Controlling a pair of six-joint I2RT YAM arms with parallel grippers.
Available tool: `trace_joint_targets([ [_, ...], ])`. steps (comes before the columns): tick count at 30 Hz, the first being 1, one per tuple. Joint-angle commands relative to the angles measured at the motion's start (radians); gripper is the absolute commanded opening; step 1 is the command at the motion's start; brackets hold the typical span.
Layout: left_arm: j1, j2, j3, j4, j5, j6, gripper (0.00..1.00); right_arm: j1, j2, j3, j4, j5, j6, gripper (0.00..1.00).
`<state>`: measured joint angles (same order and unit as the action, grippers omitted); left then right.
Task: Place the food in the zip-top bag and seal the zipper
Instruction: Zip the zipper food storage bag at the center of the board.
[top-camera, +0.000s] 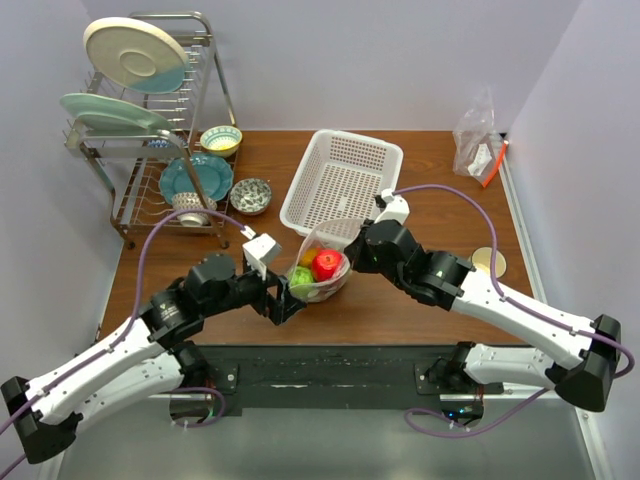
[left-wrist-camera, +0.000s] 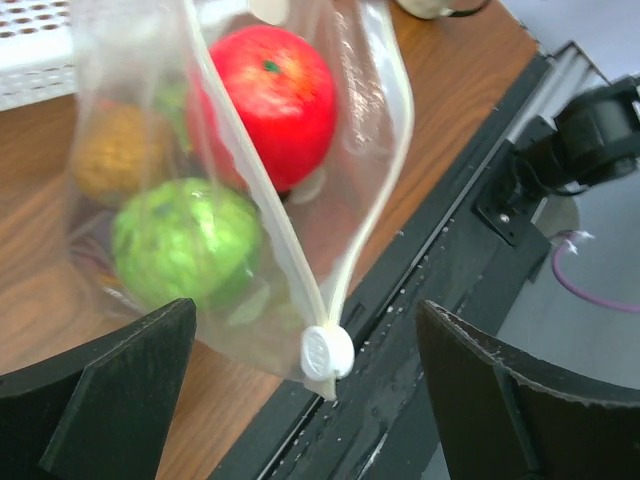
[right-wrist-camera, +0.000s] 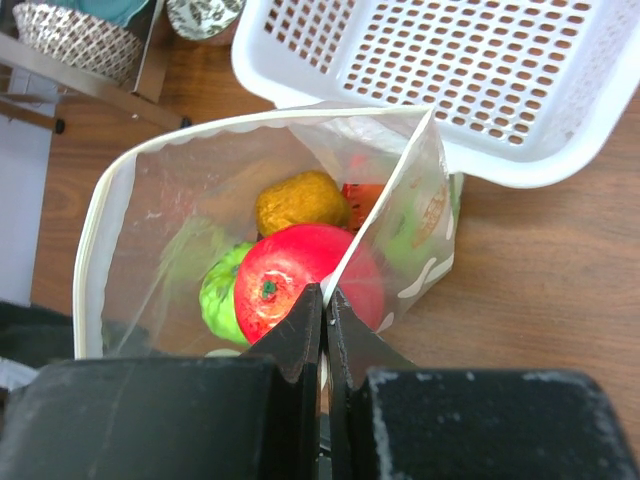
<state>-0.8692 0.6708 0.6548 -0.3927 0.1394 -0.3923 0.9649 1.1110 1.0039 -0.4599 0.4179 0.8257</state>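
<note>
Some food (right-wrist-camera: 290, 278) is blurred by the bag (right-wrist-camera: 160, 215) plastic; the zipper (right-wrist-camera: 385, 200) is pinched in the right gripper (right-wrist-camera: 323, 320), and the slider (left-wrist-camera: 327, 352) is flanked, untouched, by the spread left gripper (left-wrist-camera: 305, 325).

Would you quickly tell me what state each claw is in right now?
Left claw: open, holding nothing.
Right claw: closed on the zip-top bag.

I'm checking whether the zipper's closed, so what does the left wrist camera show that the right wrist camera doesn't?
Left wrist only: the white zipper slider on the zip-top bag, between the fingers of the open left gripper. Right wrist only: the right gripper pinching the bag's rim, a patterned bowl. Both: the bag's open mouth, red apple, green ball, white basket.
</note>
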Motion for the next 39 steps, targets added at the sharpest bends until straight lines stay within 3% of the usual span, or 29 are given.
trace_joint_targets([
  [1, -0.039, -0.059, -0.06, 0.19, 0.031, 0.033, 0.92, 0.001, -0.019, 0.045, 0.004, 0.108, 0.043, 0.0],
  [8, -0.102, -0.007, -0.061, 0.163, -0.136, 0.043, 0.75, 0.001, -0.031, 0.051, 0.02, 0.111, 0.03, 0.0],
  [17, -0.189, 0.02, -0.099, 0.167, -0.257, 0.007, 0.67, 0.003, -0.022, 0.07, -0.028, 0.125, 0.041, 0.0],
  [22, -0.191, -0.005, -0.106, 0.135, -0.339, -0.023, 0.49, 0.001, -0.034, 0.065, -0.054, 0.137, 0.061, 0.0],
  [25, -0.191, -0.002, -0.093, 0.117, -0.351, -0.031, 0.36, 0.001, -0.043, 0.068, -0.094, 0.171, 0.076, 0.0],
  [31, -0.191, 0.033, -0.086, 0.126, -0.319, -0.023, 0.33, 0.001, -0.095, 0.052, -0.169, 0.232, 0.092, 0.0],
  [39, -0.191, 0.009, -0.073, 0.166, -0.328, -0.013, 0.05, 0.003, -0.166, 0.001, -0.22, 0.246, 0.085, 0.0],
])
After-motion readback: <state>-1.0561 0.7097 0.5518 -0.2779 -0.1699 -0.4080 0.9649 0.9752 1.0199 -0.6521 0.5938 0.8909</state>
